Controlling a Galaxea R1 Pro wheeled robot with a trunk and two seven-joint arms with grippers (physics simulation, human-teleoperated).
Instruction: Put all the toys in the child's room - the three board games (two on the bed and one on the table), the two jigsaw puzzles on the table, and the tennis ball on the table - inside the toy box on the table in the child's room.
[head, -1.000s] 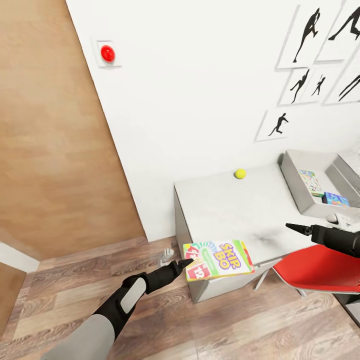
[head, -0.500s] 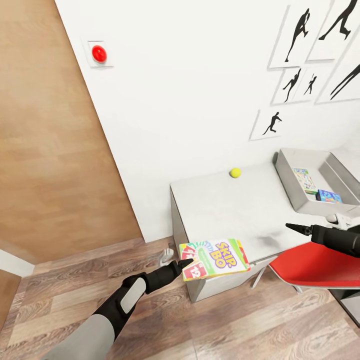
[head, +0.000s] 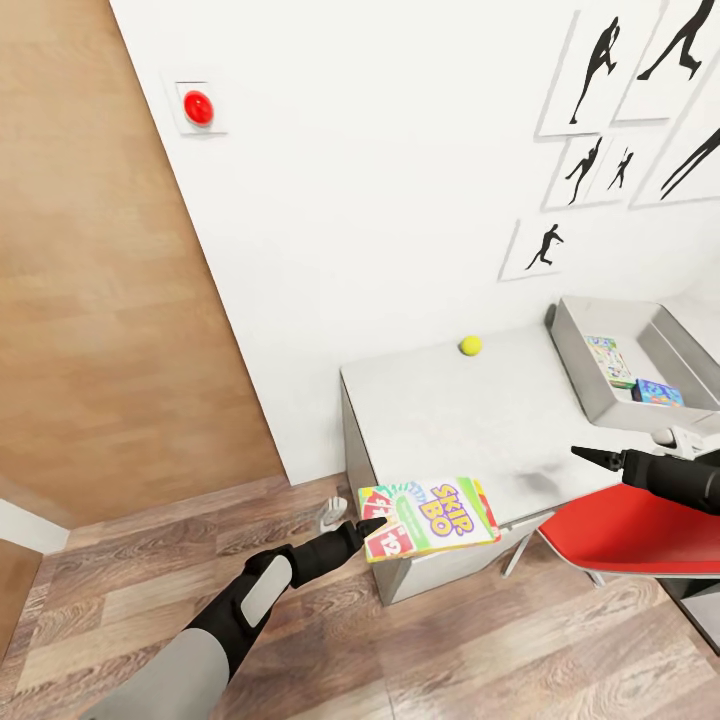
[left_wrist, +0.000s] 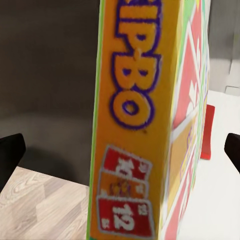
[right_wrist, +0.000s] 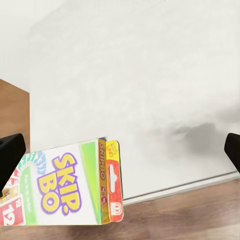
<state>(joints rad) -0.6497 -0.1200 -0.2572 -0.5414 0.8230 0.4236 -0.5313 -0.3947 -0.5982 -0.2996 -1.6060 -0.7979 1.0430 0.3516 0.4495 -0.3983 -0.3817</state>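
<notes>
The yellow-green Skip-Bo board game (head: 432, 515) lies level over the table's (head: 450, 420) front left corner, partly overhanging it. My left gripper (head: 378, 527) is open around its near end. In the left wrist view the box (left_wrist: 135, 125) stands between the fingers (left_wrist: 10, 155) with a gap on each side. My right gripper (head: 585, 456) is open over the table's front edge, empty. The tennis ball (head: 470, 345) sits at the back by the wall. The toy box (head: 570, 345) at the right holds the two jigsaw puzzles. The bed is out of view.
A red chair (head: 630, 530) stands under my right arm at the table's front. A wooden door (head: 100, 300) and a wall with a red button (head: 198, 106) are to the left. Wood floor (head: 400, 650) lies in front of the table.
Between one second and half a second ago the whole picture slid slightly left, a camera move. Since then nothing has moved.
</notes>
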